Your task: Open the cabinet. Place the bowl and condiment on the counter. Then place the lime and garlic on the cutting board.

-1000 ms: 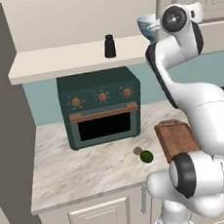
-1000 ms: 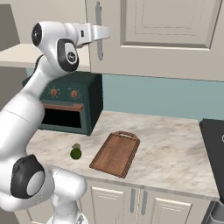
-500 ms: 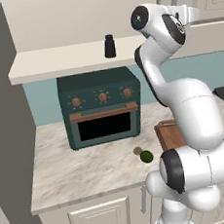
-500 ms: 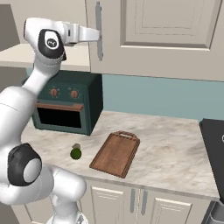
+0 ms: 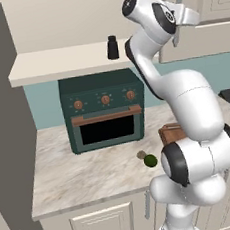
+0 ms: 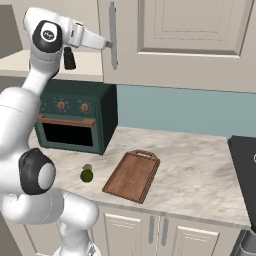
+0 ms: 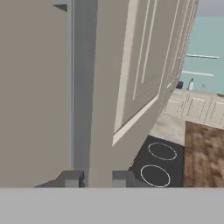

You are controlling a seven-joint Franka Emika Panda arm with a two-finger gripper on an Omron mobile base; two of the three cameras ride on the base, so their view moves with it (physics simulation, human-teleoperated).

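Step 1, open cabinet point(image 6: 190, 40): gripper point(image 6: 108, 45) open at bar handle point(image 6: 113, 35); next, pinch it, pull door outward w/ grip held.

cream cabinet point(image 6: 190, 45), grey handle point(image 6: 113, 35); beige veined counter point(image 6: 200, 170); brown cutting board point(image 6: 132, 175), green lime point(image 6: 87, 175), black condiment point(image 5: 112, 48)

Flat, even, fairly bright rendered light, with no glare or blown highlights. Beneath the cabinet point(image 6: 190, 45) lies a soft shadow band on the teal wall point(image 6: 170, 110). Edges are slightly soft, without lens bending; surfaces near the cabinet look slightly blocky close up.
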